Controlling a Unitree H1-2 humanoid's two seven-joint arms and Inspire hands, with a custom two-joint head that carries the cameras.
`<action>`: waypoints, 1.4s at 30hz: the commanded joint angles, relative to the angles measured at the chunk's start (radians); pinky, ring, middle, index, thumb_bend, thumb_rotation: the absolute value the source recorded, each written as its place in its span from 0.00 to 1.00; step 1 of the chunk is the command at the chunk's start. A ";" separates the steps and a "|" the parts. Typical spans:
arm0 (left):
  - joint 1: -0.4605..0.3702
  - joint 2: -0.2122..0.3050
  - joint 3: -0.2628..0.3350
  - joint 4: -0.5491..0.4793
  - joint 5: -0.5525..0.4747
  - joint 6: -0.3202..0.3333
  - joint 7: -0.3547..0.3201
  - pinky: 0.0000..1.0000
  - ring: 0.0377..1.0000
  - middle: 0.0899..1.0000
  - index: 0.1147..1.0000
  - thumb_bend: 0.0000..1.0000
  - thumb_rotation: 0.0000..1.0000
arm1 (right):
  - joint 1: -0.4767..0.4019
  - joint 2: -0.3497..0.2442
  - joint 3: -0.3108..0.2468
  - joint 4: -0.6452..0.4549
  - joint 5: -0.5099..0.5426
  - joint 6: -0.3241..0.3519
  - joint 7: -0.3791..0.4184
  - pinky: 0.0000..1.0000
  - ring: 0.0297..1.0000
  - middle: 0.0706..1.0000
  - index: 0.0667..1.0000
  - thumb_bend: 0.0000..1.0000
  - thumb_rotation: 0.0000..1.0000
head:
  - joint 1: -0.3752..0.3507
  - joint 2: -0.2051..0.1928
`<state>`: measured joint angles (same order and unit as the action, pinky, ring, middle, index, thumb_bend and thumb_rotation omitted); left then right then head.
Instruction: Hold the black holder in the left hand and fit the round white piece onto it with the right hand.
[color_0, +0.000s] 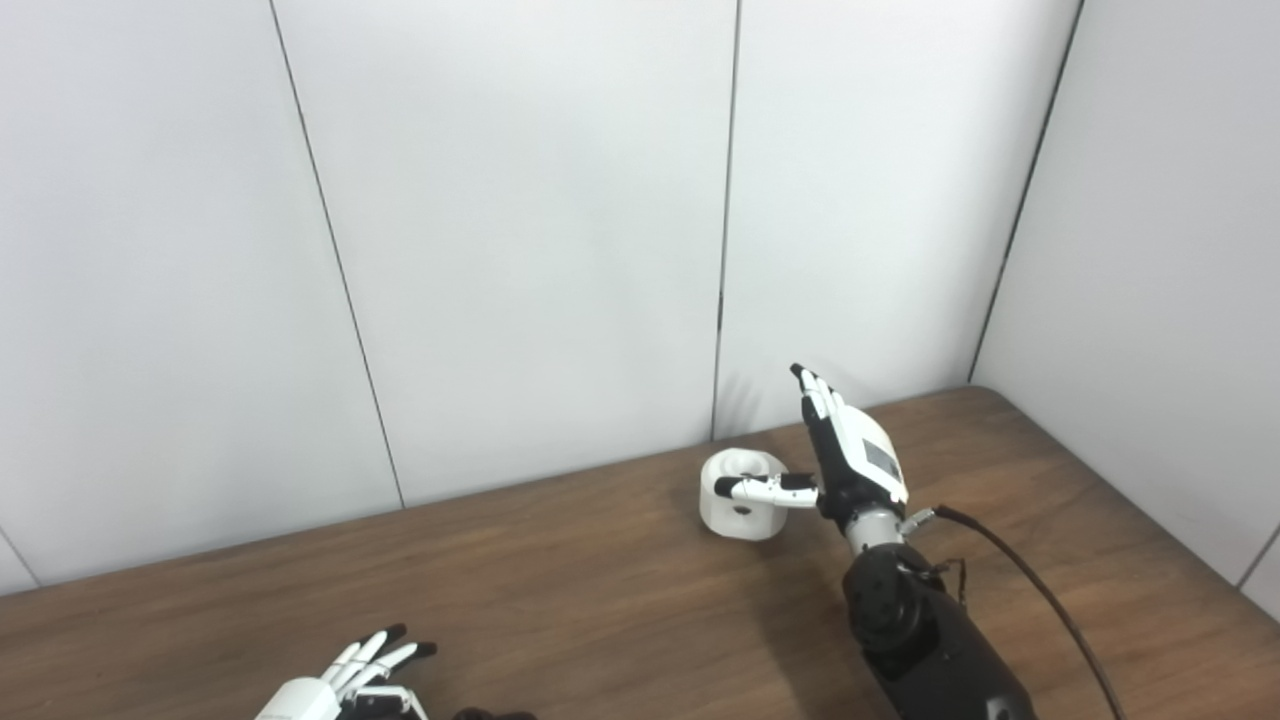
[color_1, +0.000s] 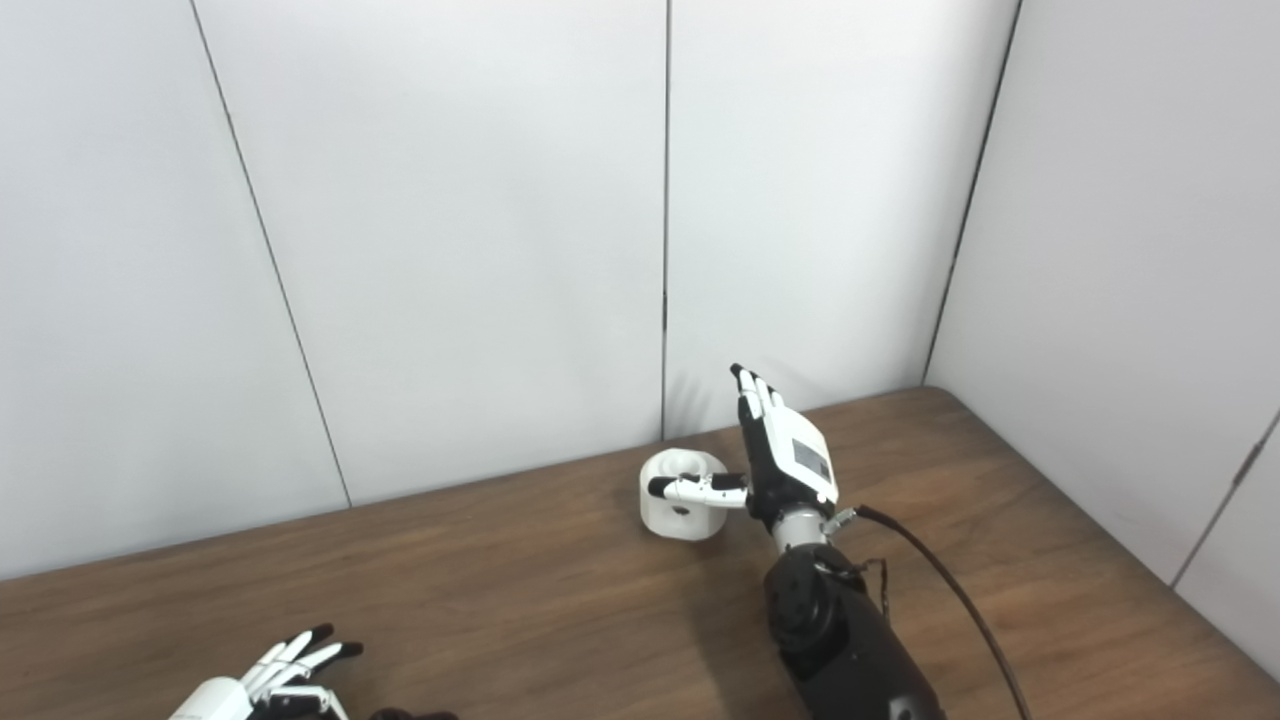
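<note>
The round white piece (color_0: 741, 493) stands on the wooden table (color_0: 560, 580) near the back wall, a hollow cylinder with a small side hole. My right hand (color_0: 838, 450) is open just to its right, fingers pointing up and the thumb stretched across the piece's front. My left hand (color_0: 345, 680) is open at the bottom left edge, fingers spread above the table. A sliver of a dark object (color_0: 495, 714), possibly the black holder, shows at the bottom edge beside the left hand; most of it is out of frame.
White wall panels (color_0: 520, 230) close the table's back and right side. A black cable (color_0: 1040, 595) runs from the right wrist toward the lower right. The table's right edge (color_0: 1150, 520) slants down the right.
</note>
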<state>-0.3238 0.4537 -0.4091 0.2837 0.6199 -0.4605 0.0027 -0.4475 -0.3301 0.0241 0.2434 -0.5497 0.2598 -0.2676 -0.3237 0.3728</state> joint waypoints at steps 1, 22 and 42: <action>0.024 0.010 -0.029 0.020 0.051 0.010 -0.047 1.00 1.00 0.91 0.41 0.52 0.05 | -0.020 -0.025 -0.016 -0.040 0.006 -0.040 -0.013 0.91 1.00 1.00 0.45 0.51 0.14 | -0.002 0.000; 0.023 0.010 -0.031 0.031 0.048 0.004 -0.044 1.00 1.00 0.91 0.41 0.52 0.05 | -0.010 -0.018 -0.031 -0.041 0.031 -0.095 -0.035 0.91 1.00 1.00 0.45 0.51 0.14 | 0.006 -0.010; 0.026 0.010 -0.028 0.026 0.049 0.005 -0.039 1.00 1.00 0.91 0.41 0.52 0.05 | -0.006 -0.017 -0.045 -0.062 0.069 -0.120 -0.016 0.86 1.00 1.00 0.45 0.51 0.13 | 0.006 -0.009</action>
<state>-0.3235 0.4537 -0.4090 0.2856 0.6198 -0.4607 0.0035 -0.4210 -0.3297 -0.0095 0.2171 -0.4839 0.1849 -0.2737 -0.3160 0.3636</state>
